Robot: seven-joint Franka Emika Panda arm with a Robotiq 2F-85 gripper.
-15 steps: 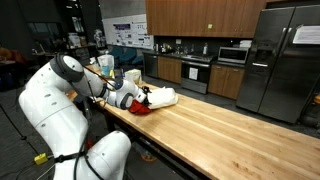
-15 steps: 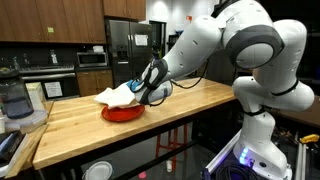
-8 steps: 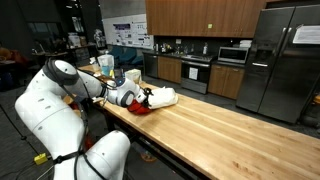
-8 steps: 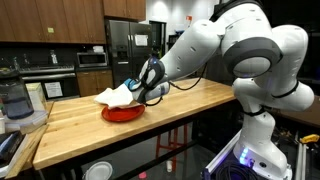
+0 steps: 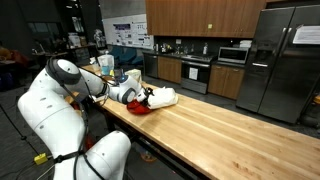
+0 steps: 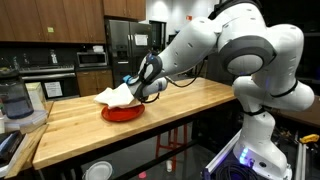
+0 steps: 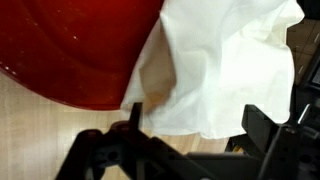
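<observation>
White cloth (image 7: 225,60) lies draped over one side of a red bowl (image 7: 70,45), and both sit on the wooden table (image 7: 30,125). My claw (image 7: 192,112) is spread wide. In the wrist view its two dark fingers (image 7: 131,118) stand well apart, and the lower edge of the cloth falls into the gap between them. I am pinching nothing, and I cannot tell whether either finger brushes the fabric.

In an exterior view my claw (image 5: 143,97) sits low just beside the bowl (image 5: 138,108), close against the cloth (image 5: 163,97), which bunches above the rim and reaches past it on the side away from my arm. In an exterior view from the opposite side, the claw (image 6: 146,86) is just beside the heaped cloth (image 6: 114,96), with the bowl (image 6: 122,114) under it near one end of the table (image 6: 190,100). A steel fridge (image 5: 282,60) stands well behind the table.
</observation>
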